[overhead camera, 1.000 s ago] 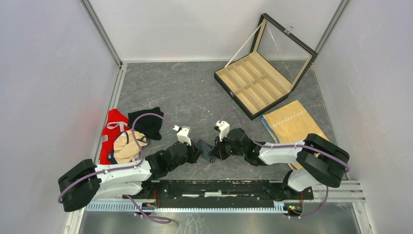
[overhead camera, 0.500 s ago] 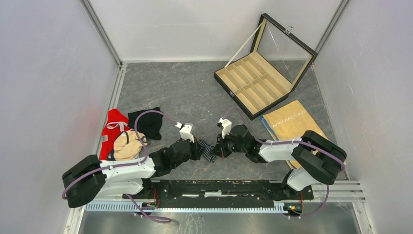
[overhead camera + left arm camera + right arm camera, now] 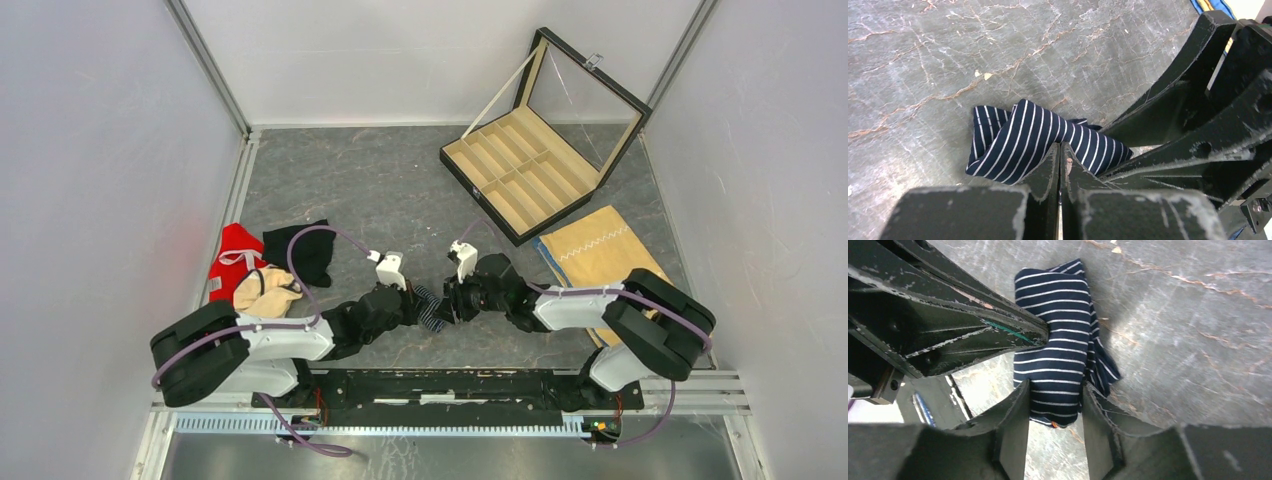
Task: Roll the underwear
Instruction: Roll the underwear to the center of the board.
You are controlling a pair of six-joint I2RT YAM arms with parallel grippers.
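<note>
Left gripper (image 3: 1060,148) clenched at the edge of the navy striped briefs (image 3: 1018,135), right gripper (image 3: 1055,390) parted around their other end.

You have the striped briefs bunched into a short, thick bundle on the table (image 3: 380,190), well apart from the open compartment case (image 3: 530,165), on its side nearer the arm bases. Your left fingers are pressed together with their tips at the bundle's edge, most likely to pin it so the roll cannot spring loose; I cannot tell whether cloth is nipped between them. Your right fingers stand apart, one on each side of the bundle's end, not squeezing it. That reads as a release, or a reset for a tighter turn. The plain black briefs (image 3: 303,252) lie farther from the case, not yet rolled.
</note>
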